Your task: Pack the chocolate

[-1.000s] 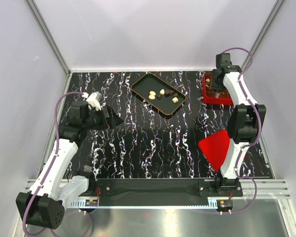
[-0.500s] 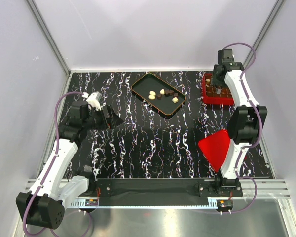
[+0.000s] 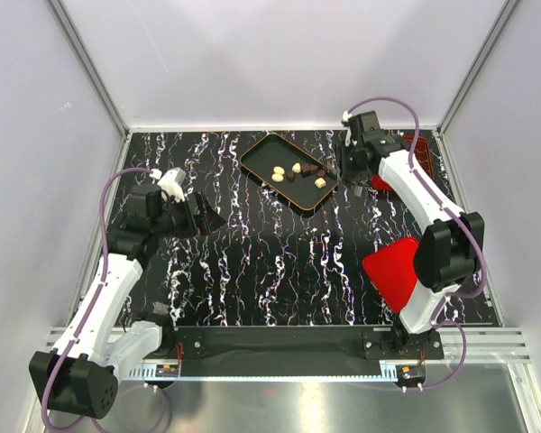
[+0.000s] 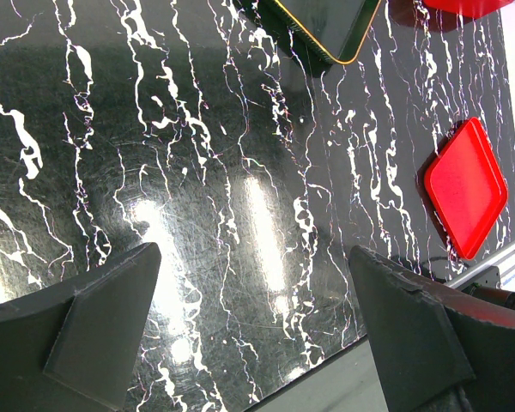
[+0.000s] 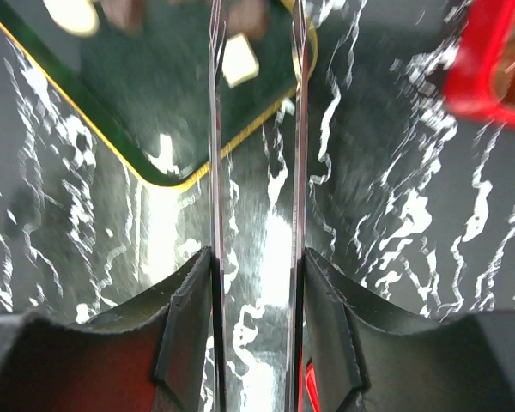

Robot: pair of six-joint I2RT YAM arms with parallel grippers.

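Several pieces of chocolate (image 3: 297,168), cream and brown, lie in the black orange-rimmed tray (image 3: 261,152). My right gripper (image 3: 346,169) hovers just off the tray's right end, its two thin metal blades apart and nothing between them. In the right wrist view the gripper (image 5: 256,34) points at the tray corner (image 5: 112,129), where a cream chocolate (image 5: 239,69) lies close to the left blade. The red box (image 3: 420,152) is partly hidden behind the right arm. My left gripper (image 3: 203,219) is open over bare table at the left, far from the tray, and in its own view the gripper (image 4: 257,326) holds nothing.
The flat red lid (image 3: 392,271) lies on the marbled table by the right arm's base, and the lid (image 4: 465,199) also shows in the left wrist view. The red box's edge (image 5: 489,69) appears at the right. Cage walls and posts enclose the table.
The right arm has swung left from over the red box to the tray's right end, and its blades have spread wider. The left arm has not moved.
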